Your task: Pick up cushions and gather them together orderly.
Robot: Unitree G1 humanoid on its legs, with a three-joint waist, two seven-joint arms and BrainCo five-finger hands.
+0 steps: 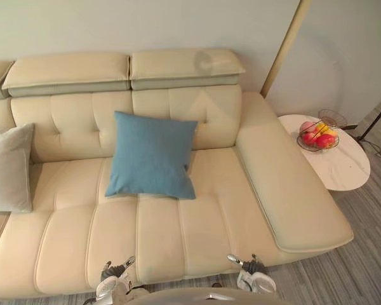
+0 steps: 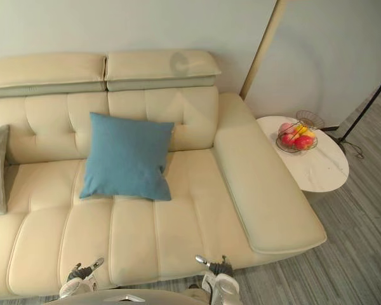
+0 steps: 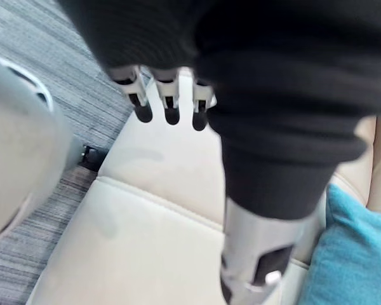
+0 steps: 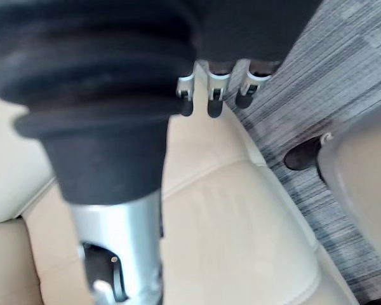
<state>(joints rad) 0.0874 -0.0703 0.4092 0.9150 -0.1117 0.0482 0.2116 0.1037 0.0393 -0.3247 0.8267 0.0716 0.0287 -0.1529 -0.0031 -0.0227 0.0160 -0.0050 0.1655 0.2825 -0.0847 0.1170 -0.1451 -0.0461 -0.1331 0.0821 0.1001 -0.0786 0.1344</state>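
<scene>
A square teal-blue fabric cushion (image 1: 151,155) leans upright against the back of the cream leather sofa (image 1: 178,235), well apart from a pale grey fabric cushion (image 1: 7,168) at the sofa's left end. The left hand (image 1: 112,283) and right hand (image 1: 255,279) hang low by the sofa's front edge, fingers relaxed and straight, holding nothing.

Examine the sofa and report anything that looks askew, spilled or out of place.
The square blue fabric cushion leans slightly crooked against the backrest mid-seat on the cream leather sofa, well apart from the pale grey fabric cushion at the sofa's left end; the two are scattered, not gathered. Nothing looks spilled or damaged.
</scene>
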